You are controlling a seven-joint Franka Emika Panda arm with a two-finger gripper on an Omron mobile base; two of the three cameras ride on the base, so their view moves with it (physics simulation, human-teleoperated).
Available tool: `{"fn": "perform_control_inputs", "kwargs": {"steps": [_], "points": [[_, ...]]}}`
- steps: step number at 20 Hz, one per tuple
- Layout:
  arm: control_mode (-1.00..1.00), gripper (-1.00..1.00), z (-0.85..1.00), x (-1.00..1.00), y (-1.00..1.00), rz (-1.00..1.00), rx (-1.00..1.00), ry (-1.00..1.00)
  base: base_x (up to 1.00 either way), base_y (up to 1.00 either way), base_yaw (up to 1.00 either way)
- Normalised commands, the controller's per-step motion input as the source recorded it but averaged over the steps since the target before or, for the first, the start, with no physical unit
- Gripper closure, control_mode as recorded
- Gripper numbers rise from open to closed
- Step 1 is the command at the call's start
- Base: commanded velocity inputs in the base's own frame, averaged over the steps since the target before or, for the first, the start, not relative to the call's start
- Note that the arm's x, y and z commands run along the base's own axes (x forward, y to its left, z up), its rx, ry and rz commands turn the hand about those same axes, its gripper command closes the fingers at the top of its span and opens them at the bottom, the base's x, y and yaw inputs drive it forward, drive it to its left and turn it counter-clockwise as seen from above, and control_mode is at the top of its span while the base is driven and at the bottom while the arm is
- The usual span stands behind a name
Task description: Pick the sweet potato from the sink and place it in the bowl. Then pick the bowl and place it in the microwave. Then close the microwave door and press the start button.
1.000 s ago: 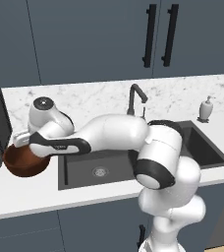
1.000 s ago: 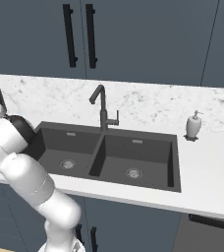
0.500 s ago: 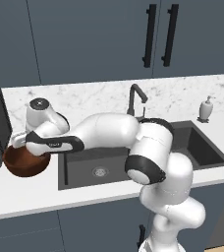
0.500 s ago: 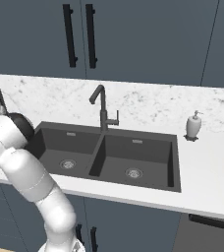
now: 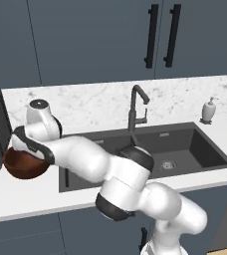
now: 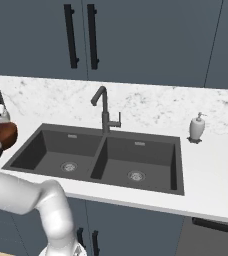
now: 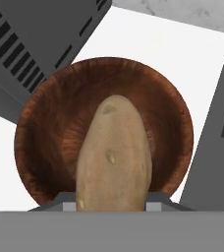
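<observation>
Hand view, item one: the sweet potato (image 7: 114, 155), tan and tapered, stands lengthwise at lower centre of the frame, its lower end pinched in the gripper (image 7: 113, 205), whose finger tips are mostly hidden behind the tuber; the claw reads as clamped on it, half closed around its girth. Item two: the bowl (image 7: 60, 113), reddish-brown and glossy, lies directly behind the potato and rings it on all sides, so the tuber appears centred over the bowl's hollow; whether its tip already touches the bottom cannot be told from this angle. Item three: the microwave (image 7: 30, 44), dark grey with vent slots, occupies the upper left corner, just beside the bowl. Step in hand, as judged: releasing the potato into the bowl. Best done by keeping it over the middle, lowering until it is well inside the rim, then parting the fingers and lifting straight away so the bowl is not nudged toward the counter edge. Left base view, pose: the arm reaches from lower right across to the left edge of the frame, forearm nearly level, wrist bent down over the bowl (image 5: 26, 167) on the white counter (image 5: 31, 199), left of the sink (image 5: 150, 149).
</observation>
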Motion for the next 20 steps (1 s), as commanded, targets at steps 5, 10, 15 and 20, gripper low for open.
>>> {"fn": "perform_control_inputs", "kwargs": {"steps": [5,10,15,20], "points": [[-1.0,1.0,-0.24,0.08,0.01,0.0,0.0,0.01,0.0,0.0,0.0],[-1.0,1.0,-0.23,0.12,0.04,0.0,0.0,0.0,0.0,0.0,0.0],[-1.0,1.0,-0.21,0.24,0.14,-0.01,-0.01,0.0,0.0,0.0,0.0],[-1.0,1.0,-0.22,0.23,0.15,-0.01,-0.01,0.0,0.0,0.0,0.0]]}}
